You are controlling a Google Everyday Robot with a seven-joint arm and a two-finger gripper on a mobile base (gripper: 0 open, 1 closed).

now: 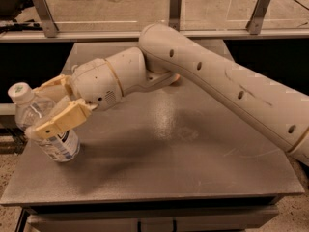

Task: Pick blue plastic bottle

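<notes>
1. Fingers [60,121] of the gripper [37,109] are spread apart, one on each side of the bottle [62,146]; the near one lies across its front.
2. The bottle stands on the table [193,168] at about 8 o'clock, near the edge, its white cap leaning toward 11 o'clock.
3. The gripper sits at the table's 9 o'clock side, level with the bottle's upper body.
4. The arm [217,81] reaches in from 3 o'clock.
</notes>
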